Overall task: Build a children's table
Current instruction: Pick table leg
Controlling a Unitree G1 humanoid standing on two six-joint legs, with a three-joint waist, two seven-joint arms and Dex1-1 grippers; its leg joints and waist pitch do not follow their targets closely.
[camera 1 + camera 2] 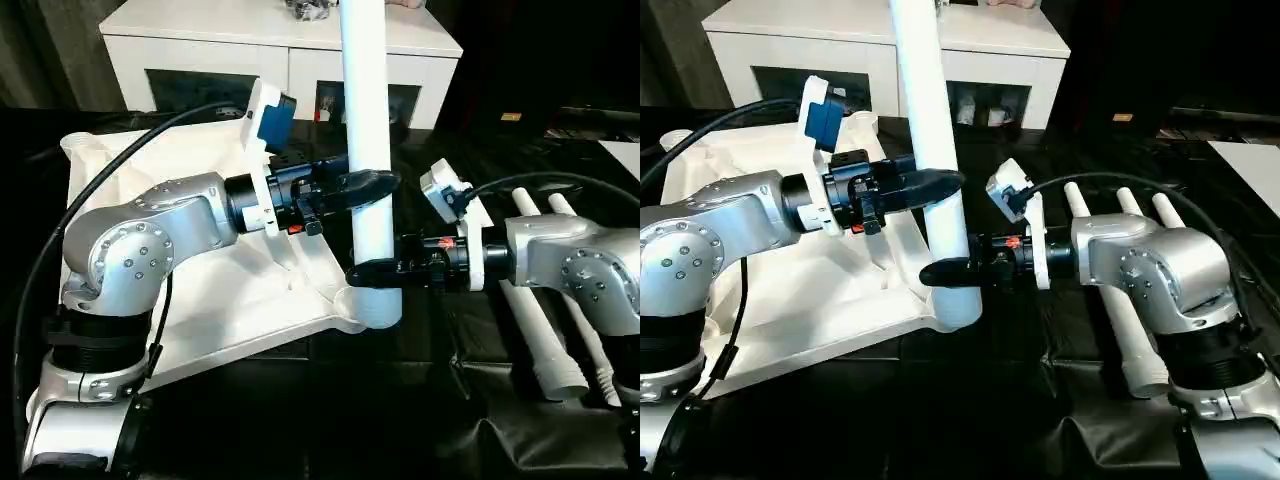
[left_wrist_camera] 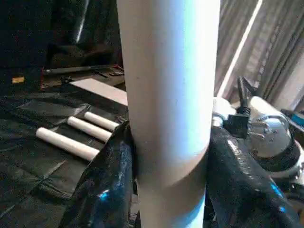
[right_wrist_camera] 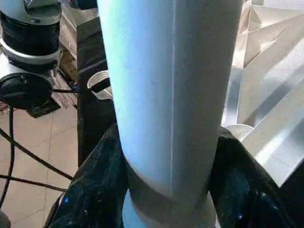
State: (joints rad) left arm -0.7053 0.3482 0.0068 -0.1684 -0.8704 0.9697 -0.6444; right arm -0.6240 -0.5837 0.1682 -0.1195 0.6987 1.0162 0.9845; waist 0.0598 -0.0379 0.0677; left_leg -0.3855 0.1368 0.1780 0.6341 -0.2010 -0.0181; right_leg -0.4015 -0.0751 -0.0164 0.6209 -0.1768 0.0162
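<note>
The white tabletop (image 1: 200,290) lies upside down on the black work surface, ribbed side up. One long white leg (image 1: 368,120) is held upright in the air beside its near right corner socket (image 1: 372,312). My left gripper (image 1: 365,190) is shut on this leg about a third of the way up. My right gripper (image 1: 372,270) holds the same leg lower down, near its lower end. In the left wrist view the leg (image 2: 168,95) sits tight between the black fingers (image 2: 102,185). The right wrist view shows the leg (image 3: 171,95) pressed between that gripper's fingers (image 3: 90,190) too.
Three spare white legs (image 1: 1120,290) lie side by side on the black cloth to the right of the tabletop, under my right forearm. A white cabinet (image 1: 290,50) with glass-fronted compartments stands behind. A black cable (image 1: 60,240) loops over my left arm.
</note>
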